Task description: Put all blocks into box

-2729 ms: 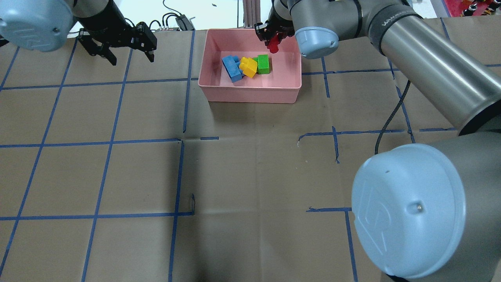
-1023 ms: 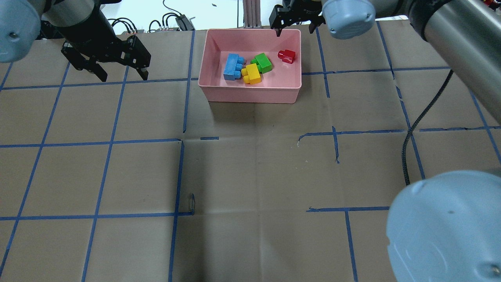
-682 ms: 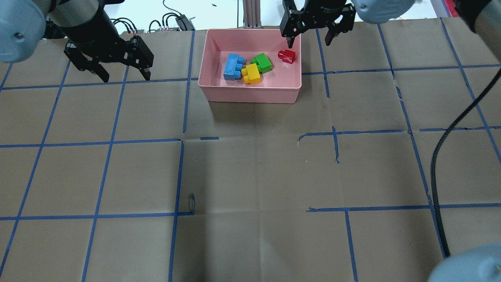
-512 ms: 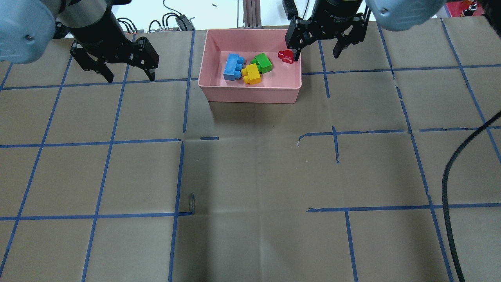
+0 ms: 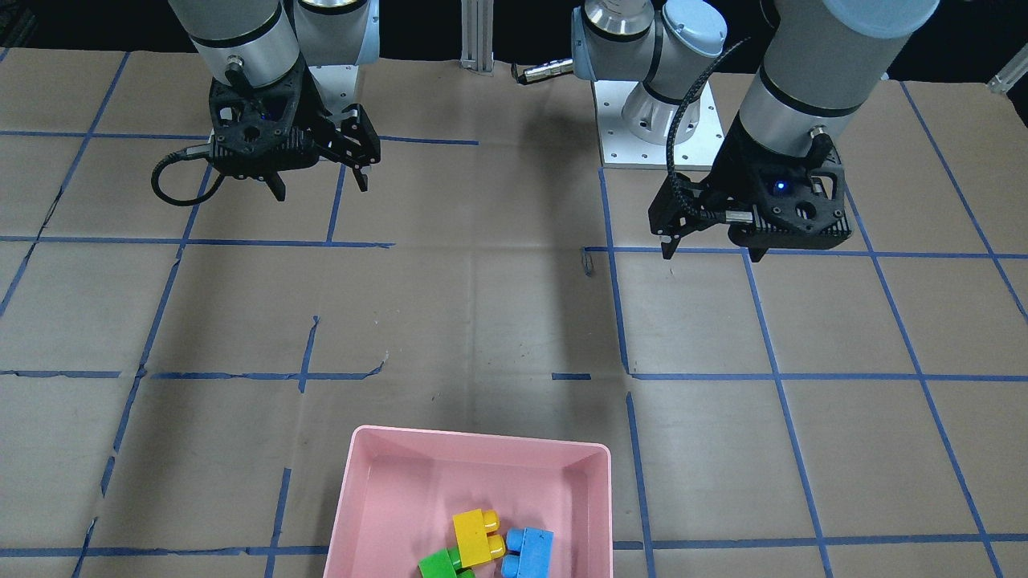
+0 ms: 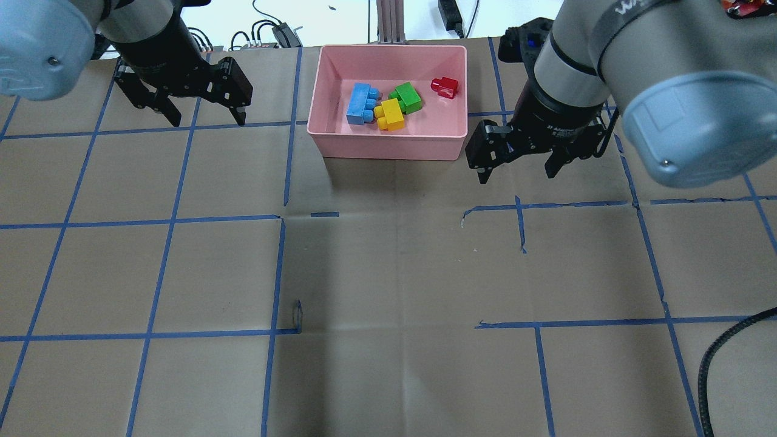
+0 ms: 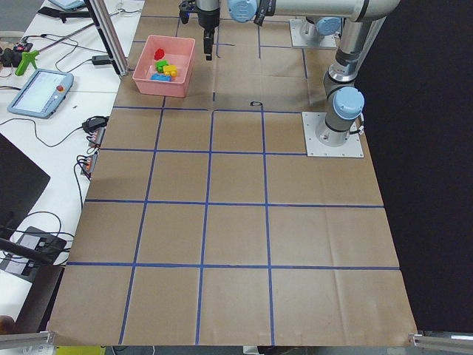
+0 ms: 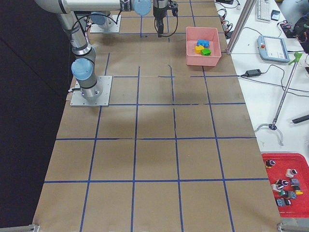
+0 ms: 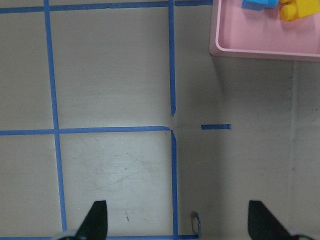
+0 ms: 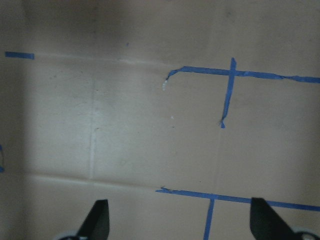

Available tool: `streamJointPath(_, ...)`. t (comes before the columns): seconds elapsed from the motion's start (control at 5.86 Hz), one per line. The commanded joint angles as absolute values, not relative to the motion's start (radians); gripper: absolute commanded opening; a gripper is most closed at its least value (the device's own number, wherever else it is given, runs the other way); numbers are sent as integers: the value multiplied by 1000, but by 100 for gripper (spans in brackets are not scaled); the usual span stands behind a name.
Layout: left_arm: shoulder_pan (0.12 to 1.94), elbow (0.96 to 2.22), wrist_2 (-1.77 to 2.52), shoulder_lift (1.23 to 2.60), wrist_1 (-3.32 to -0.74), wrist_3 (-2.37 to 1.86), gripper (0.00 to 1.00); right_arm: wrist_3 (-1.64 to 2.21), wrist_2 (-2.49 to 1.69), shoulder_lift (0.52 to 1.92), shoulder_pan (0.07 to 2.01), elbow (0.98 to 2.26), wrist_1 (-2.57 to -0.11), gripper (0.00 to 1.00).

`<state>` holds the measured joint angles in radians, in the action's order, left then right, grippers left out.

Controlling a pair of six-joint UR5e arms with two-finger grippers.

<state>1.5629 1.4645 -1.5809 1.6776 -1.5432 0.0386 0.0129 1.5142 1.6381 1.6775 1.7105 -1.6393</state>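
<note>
Our right gripper [image 6: 516, 176] hangs wide and empty, high over the table, well away from the box [image 6: 388, 149]; left gripper [image 6: 209, 121] wide too, well apart. All blocks lie inside: blue [image 6: 361, 103], yellow [image 6: 390, 115], green [image 6: 407, 98], red [image 6: 445, 87]. We'd back away without nudging it.

Left arm [image 5: 811, 72], right arm [image 5: 233, 24]: silver tubes, pale blue caps [image 5: 687, 28], black tooling.
Frame right: black ring band, braided black cable [image 5: 673, 128], blue lamp [image 5: 777, 187] at the wrist. Left gripper [image 5: 710, 257] and right gripper [image 5: 323, 191] matte black, skeletal. White base plate [image 5: 618, 144] dotted with screws.
</note>
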Motion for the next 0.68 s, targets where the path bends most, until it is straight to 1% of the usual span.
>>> streamJointPath(0.0, 1562, 1468, -1575, 1675, -1543, 43, 100, 20, 1601, 1661, 1664, 1746, -1631, 100)
streamJointPath(0.51, 1559, 1479, -1578, 1675, -1543, 49, 100, 61, 1522, 1658, 1664, 1746, -1635, 100)
